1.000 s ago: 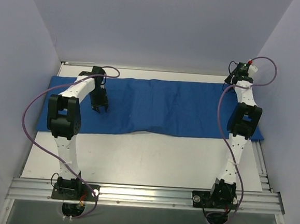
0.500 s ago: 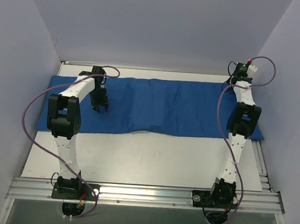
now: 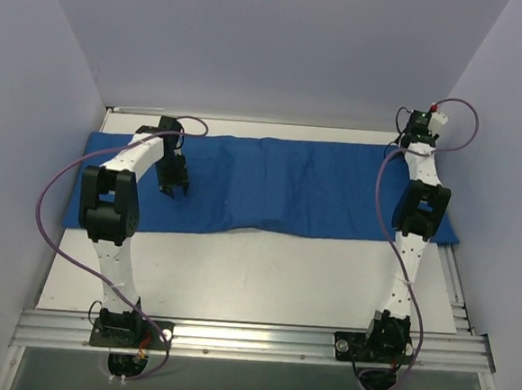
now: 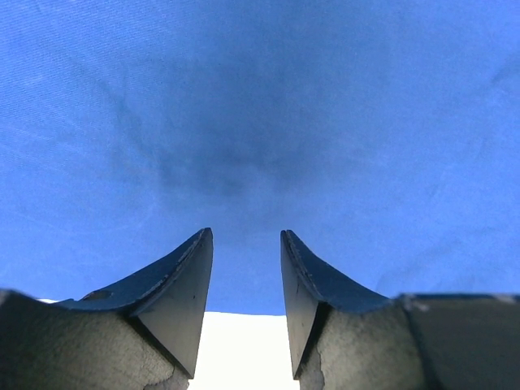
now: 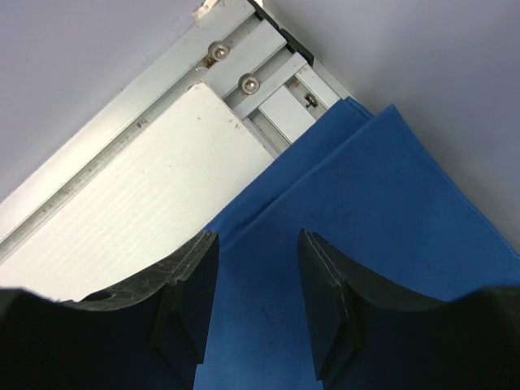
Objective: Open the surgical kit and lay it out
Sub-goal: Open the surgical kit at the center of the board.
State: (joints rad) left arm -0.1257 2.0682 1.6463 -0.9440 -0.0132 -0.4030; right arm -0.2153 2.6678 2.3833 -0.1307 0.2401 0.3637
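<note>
The surgical kit shows as a royal-blue cloth (image 3: 289, 184) spread in a long wrinkled strip across the far half of the table. My left gripper (image 3: 173, 186) hangs over the cloth's left part. In the left wrist view its jaws (image 4: 246, 234) stand apart with nothing between them, cloth (image 4: 260, 97) beneath and white table behind. My right gripper (image 3: 402, 145) sits at the cloth's far right corner. In the right wrist view it (image 5: 257, 236) is open just above the folded cloth edge (image 5: 390, 211), gripping nothing.
White tabletop (image 3: 255, 276) lies bare in front of the cloth. An aluminium rail with screws (image 5: 244, 81) runs along the far right corner, close to the right gripper. Grey walls enclose the table on three sides. A rail (image 3: 250, 339) carries both arm bases.
The right arm has crept slightly to the left. The left arm's elbow has also shifted slightly left; the cloth looks unchanged.
</note>
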